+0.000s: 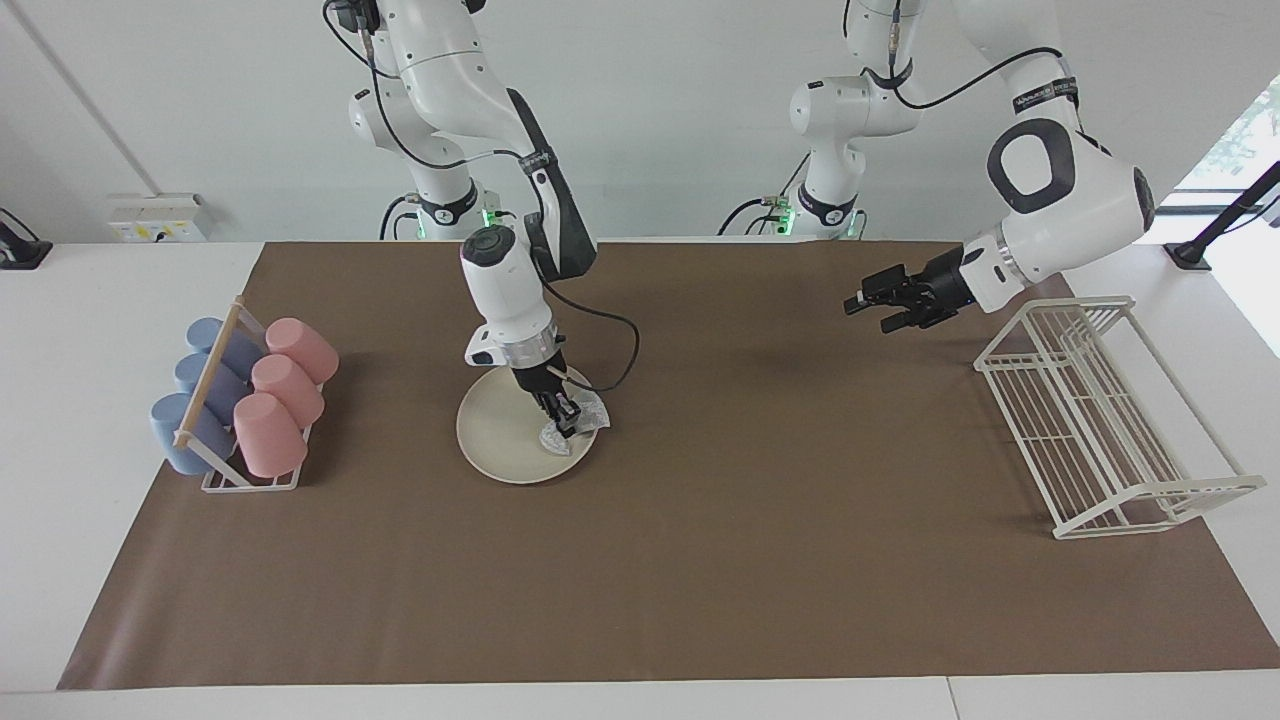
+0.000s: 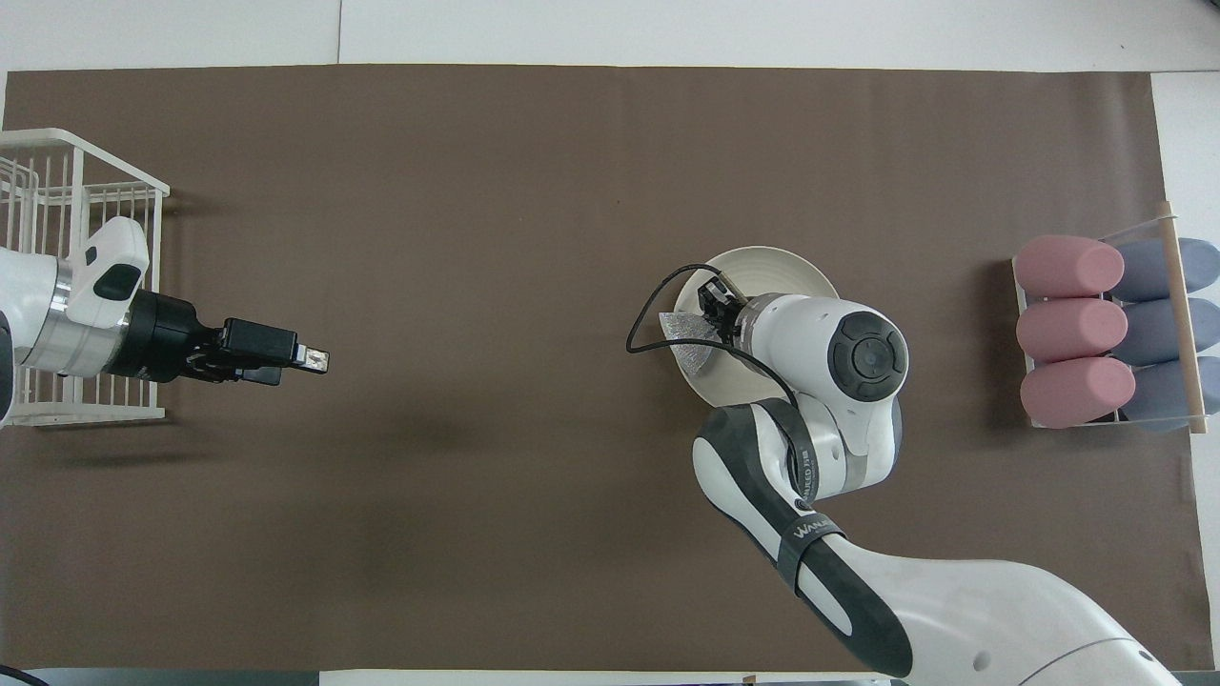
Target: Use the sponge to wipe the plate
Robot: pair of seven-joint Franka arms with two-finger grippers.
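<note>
From my station I see a clear cup holder with a wooden rail [image 1: 215, 385] [image 2: 1180, 324] at the right arm's end of the brown mat [image 1: 700, 560] [image 2: 534, 171]; it holds three pink tumblers [image 1: 282, 394] [image 2: 1067, 330] and three grey-blue tumblers [image 1: 200, 392] [image 2: 1158, 329], all lying on their sides in two rows. At the left arm's end stands a white wire rack [image 1: 1100, 420] [image 2: 57, 219], tilted, with nothing I can make out inside it. Between them, nearer the cup holder, lies the round, shallow, cream-white plate [image 1: 500, 440] [image 2: 777, 262], flat on the mat. On the plate's edge toward the left arm's end sits the silvery-grey, wrinkly mesh sponge [image 1: 592, 408] [image 2: 691, 338]; part of it overhangs the rim. It is an irregular wad, and I cannot give it a clear long axis. My right gripper [image 1: 562, 418] [image 2: 717, 310] points down onto it, its fingers clamped on the sponge and pressing it to the plate. My left gripper [image 1: 870, 305] [image 2: 307, 359] hangs in the air over bare mat beside the wire rack, pointing toward the middle of the table; I cannot tell how its fingers stand, and that arm waits.
</note>
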